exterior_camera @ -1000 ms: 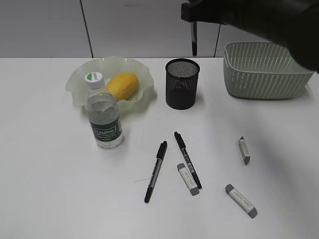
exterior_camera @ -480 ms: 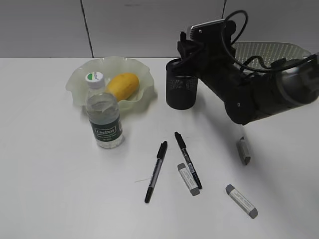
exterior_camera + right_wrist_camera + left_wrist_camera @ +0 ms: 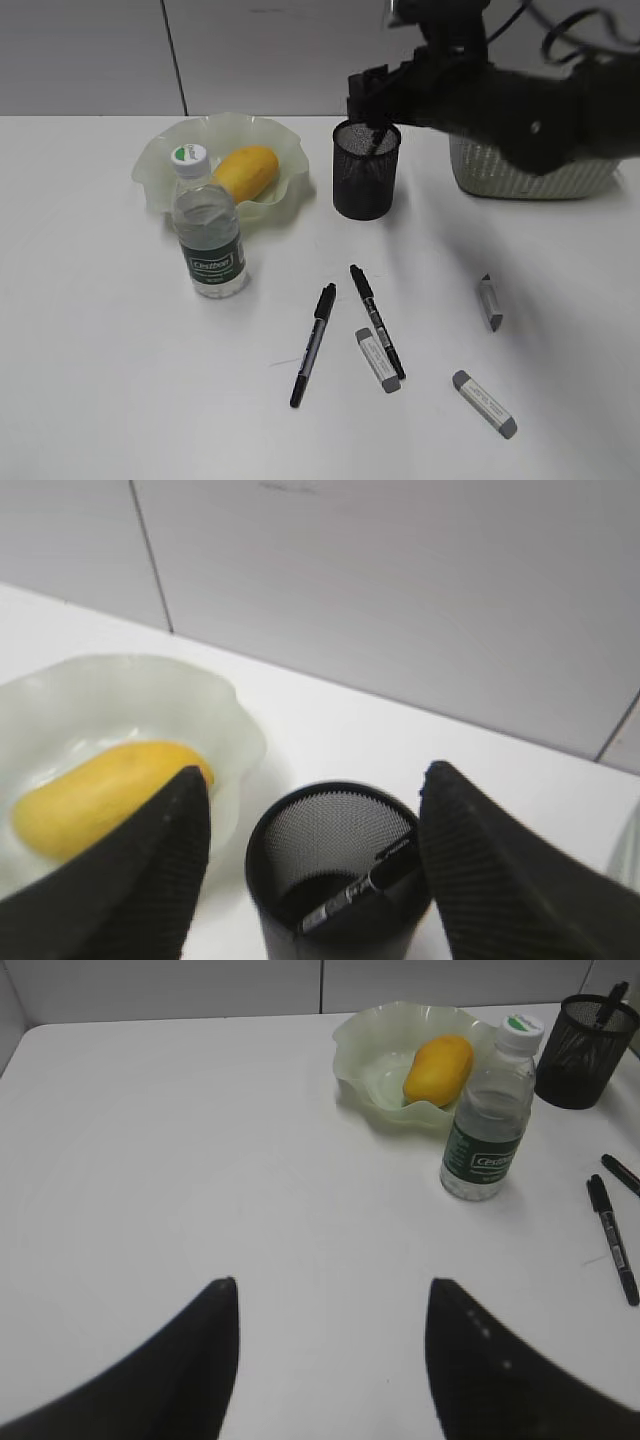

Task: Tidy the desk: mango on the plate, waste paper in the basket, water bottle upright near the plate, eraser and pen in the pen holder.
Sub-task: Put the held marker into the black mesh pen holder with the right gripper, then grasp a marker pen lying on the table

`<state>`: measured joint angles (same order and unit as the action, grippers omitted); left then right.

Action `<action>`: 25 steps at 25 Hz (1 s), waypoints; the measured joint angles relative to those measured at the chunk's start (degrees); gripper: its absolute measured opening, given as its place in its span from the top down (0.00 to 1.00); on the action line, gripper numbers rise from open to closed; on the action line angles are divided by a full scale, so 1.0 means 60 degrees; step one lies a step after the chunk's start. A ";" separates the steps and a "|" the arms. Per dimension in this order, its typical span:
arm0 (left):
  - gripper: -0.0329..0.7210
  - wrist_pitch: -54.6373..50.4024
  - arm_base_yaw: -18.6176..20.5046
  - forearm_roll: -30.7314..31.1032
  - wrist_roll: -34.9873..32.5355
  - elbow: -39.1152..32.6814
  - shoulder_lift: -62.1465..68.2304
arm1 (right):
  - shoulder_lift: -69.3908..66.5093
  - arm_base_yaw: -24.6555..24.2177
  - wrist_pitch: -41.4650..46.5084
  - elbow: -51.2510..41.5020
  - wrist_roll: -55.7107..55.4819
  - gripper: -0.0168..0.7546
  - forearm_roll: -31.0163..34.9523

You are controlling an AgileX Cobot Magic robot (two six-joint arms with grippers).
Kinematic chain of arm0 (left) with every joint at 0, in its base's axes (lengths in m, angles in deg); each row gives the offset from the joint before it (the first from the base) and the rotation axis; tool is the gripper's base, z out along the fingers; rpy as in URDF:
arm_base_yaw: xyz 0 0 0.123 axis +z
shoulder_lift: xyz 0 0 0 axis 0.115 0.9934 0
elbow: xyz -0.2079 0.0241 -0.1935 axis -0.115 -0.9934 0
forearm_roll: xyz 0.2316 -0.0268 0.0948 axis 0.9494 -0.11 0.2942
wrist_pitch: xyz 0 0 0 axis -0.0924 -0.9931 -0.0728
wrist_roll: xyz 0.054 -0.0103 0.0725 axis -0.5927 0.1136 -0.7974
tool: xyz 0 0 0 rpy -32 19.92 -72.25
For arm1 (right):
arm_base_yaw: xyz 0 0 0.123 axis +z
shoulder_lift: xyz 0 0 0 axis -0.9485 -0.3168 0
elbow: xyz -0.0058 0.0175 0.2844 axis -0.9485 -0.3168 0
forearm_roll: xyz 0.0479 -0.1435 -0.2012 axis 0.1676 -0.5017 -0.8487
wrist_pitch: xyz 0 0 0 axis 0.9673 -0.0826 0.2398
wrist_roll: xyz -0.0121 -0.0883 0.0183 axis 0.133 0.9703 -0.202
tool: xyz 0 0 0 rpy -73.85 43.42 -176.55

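right pincer [image 3: 315,870]: spread wide, empty, right over the pen holder [image 3: 366,168]
left pincer [image 3: 330,1355]: apart, nothing in it
pen [image 3: 362,888]: leaning inside the holder
mango [image 3: 245,171]: on plate [image 3: 160,160]
water bottle [image 3: 207,236]: upright beside plate
worktop [image 3: 100,380]: two pens, three erasers loose

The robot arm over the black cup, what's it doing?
The right gripper hangs open above the black wire-mesh pen holder, where one black pen already leans inside. Two more black pens and three grey erasers lie on the white desk. The yellow mango sits on the wavy pale-green plate.
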<state>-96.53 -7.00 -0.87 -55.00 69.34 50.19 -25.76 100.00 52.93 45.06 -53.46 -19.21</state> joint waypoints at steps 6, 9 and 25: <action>0.39 0.0000 0.0000 0.0000 0.0000 0.0000 0.0000 | 0.4058 0.0000 0.6729 -0.0282 0.0352 0.47 -0.0468; 0.40 0.0000 0.0000 0.0000 0.0000 0.0000 0.0000 | 0.5967 0.0000 0.9414 -0.1052 -0.0795 0.49 -0.1155; 0.43 0.0037 0.0000 0.0000 -0.0034 0.0000 0.0974 | 1.5926 0.0000 1.4716 -0.4504 -0.2843 0.31 -0.2645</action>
<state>-96.31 -7.00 -0.87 -55.20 69.34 56.03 69.79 100.00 141.22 18.04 -70.52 -35.07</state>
